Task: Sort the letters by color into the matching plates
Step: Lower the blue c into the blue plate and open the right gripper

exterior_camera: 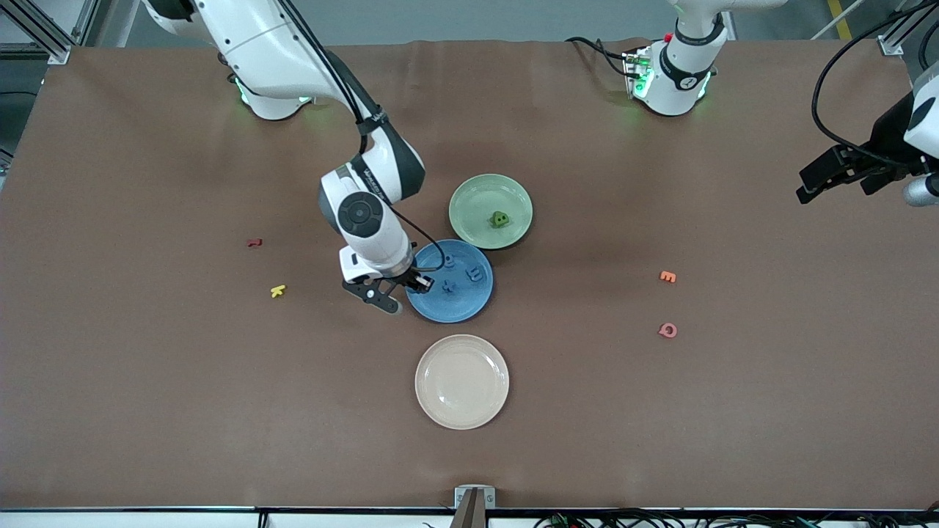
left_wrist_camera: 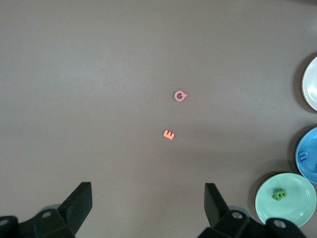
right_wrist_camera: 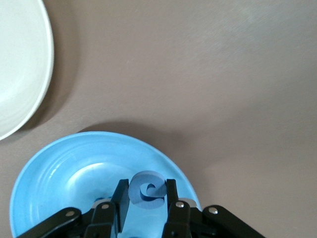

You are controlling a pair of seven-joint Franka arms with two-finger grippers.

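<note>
Desk (exterior_camera: pixel 147 403), brown, w/ three plates mid-desk.

Blue plate (exterior_camera: pixel 450 282): holds approx. three blue letters (exterior_camera: pixel 475 274); exact count unclear, arm covers part. Touches green plate's rim.

Green plate (exterior_camera: pixel 490 210): nearer the robot bases than blue plate; one green letter in it.

Cream plate (exterior_camera: pixel 461 380): nearest the front camera.

Right claw (exterior_camera: pixel 406 288): over blue plate's rim, fingers clamped on one blue letter (right_wrist_camera: pixel 147 190), curled shape.

Left claw (exterior_camera: pixel 836 176): fingers wide apart, nothing between them; waits high over the left arm's end of desk.

Strays on desk: orange letter (exterior_camera: pixel 667 276) and pink letter (exterior_camera: pixel 667 330) toward left arm's end; red letter (exterior_camera: pixel 254 242) and yellow letter (exterior_camera: pixel 277 291) toward right arm's end.
</note>
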